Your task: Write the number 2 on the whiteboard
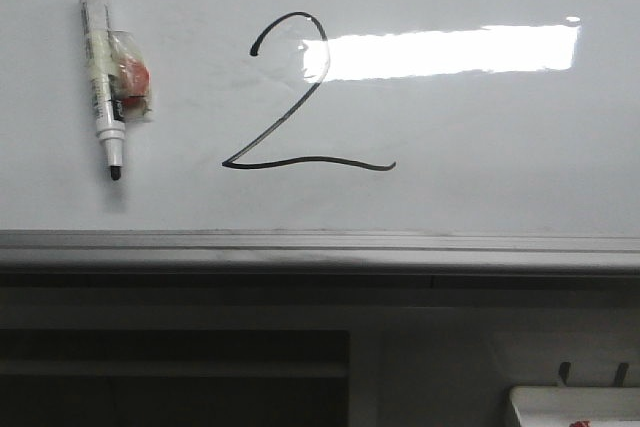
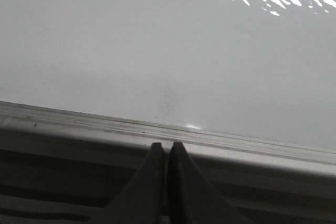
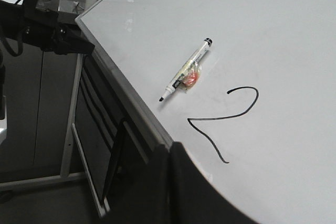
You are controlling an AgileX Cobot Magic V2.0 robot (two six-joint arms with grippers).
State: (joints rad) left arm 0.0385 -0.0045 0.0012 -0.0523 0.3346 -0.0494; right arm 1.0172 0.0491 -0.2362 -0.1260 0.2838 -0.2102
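A thin black number 2 [image 1: 295,97] is drawn on the whiteboard [image 1: 480,137], left of a bright light reflection. In the right wrist view the number 2 [image 3: 223,114] lies on the whiteboard [image 3: 273,51] beside an uncapped marker [image 3: 186,70]. That marker [image 1: 100,62] rests at the board's left with tape and a red bit on it. No gripper shows in the front view. My left gripper [image 2: 167,146] is shut and empty, off the board by its grey edge rail [image 2: 105,129]. My right gripper [image 3: 169,148] is shut and empty at the board's edge near the 2's base stroke.
The grey edge rail [image 1: 320,247] runs along the board's near side. Below it are dark shelves and the corner of a small white tray [image 1: 575,407]. A black arm on a stand [image 3: 47,27] is beyond the board's corner in the right wrist view.
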